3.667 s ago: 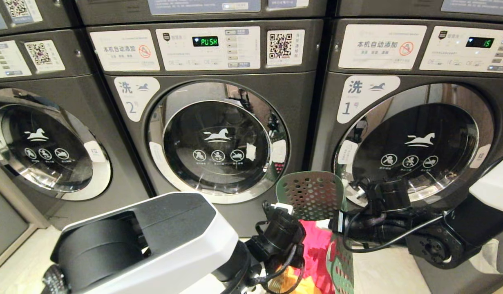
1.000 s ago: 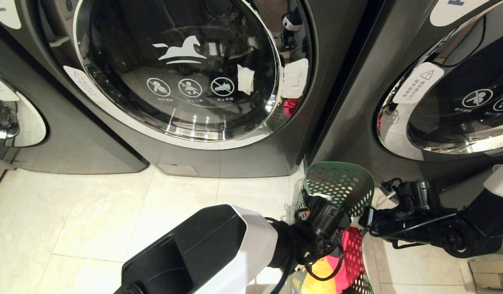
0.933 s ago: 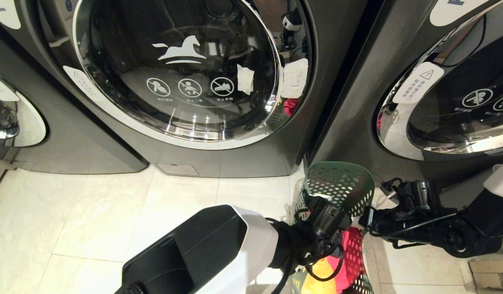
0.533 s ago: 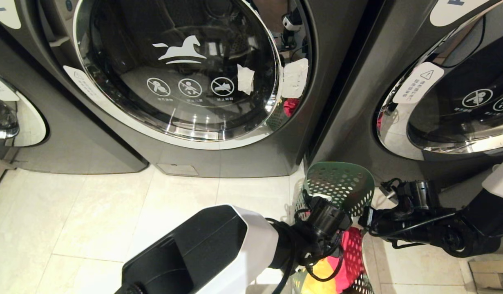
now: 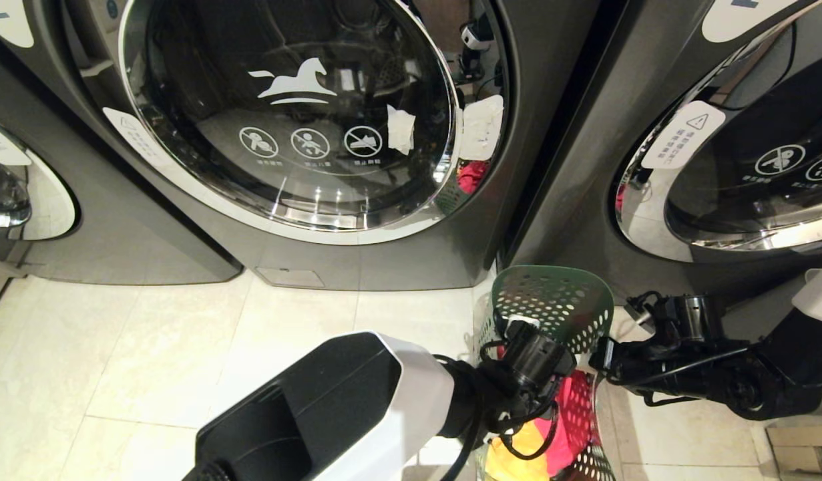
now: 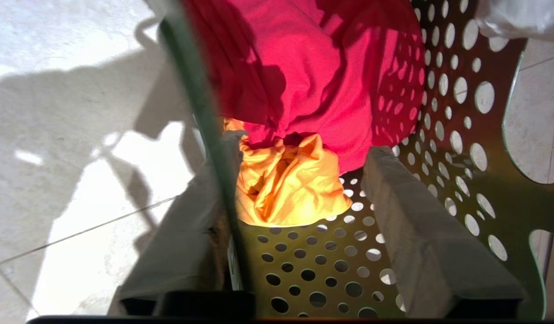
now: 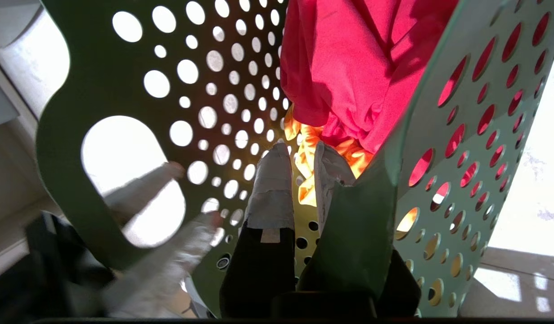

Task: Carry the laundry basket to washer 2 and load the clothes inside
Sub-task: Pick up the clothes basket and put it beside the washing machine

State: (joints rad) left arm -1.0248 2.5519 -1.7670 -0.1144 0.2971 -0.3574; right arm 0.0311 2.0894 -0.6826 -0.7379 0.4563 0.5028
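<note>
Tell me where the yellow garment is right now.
The yellow garment lies inside the green laundry basket, under the pink garment, at the head view's bottom right.

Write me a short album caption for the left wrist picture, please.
Left gripper open astride the green laundry basket's rim, above a magenta-pink garment and a yellow-orange one.

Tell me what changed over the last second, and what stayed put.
The left gripper opened, its fingers now standing apart astride the laundry basket wall, letting go. The basket end shifted slightly. The right gripper stays shut on the opposite wall; the clothes remain inside; washer 2 is still closed.
</note>
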